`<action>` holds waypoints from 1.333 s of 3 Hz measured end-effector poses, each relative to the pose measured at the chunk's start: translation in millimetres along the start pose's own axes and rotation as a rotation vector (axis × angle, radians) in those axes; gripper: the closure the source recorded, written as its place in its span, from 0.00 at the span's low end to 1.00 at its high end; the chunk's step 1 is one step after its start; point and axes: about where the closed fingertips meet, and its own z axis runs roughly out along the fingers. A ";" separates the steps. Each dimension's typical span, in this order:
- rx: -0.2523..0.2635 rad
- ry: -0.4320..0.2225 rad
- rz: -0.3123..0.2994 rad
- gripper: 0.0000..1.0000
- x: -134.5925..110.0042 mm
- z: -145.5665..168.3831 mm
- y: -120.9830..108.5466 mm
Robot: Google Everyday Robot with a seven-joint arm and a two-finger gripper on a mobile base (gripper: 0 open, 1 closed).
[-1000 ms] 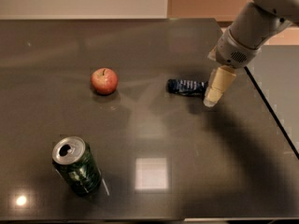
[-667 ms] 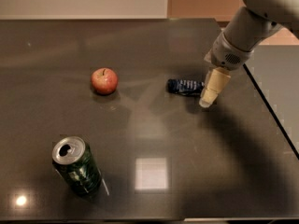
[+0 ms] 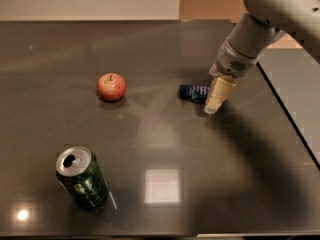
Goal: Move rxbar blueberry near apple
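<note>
Looking down on the dark desk point(image 3: 165, 144), you find the gripper point(image 3: 215, 103) right of centre, pointing down with its tip close to the surface, just beside the right end of the rxbar point(image 3: 194, 92). You cannot tell how far it is open, but it does not have hold of anything. The rxbar lies flat on the desk, well apart from the apple point(image 3: 111, 86) to its left. A green can point(image 3: 82, 177) stands near the front left corner.
</note>
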 end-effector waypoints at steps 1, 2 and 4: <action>-0.019 0.010 -0.004 0.41 -0.8 8.0 -1.8; -0.033 0.016 -0.009 0.64 -1.1 12.4 -2.3; -0.042 0.020 -0.018 1.00 -2.9 14.5 -0.4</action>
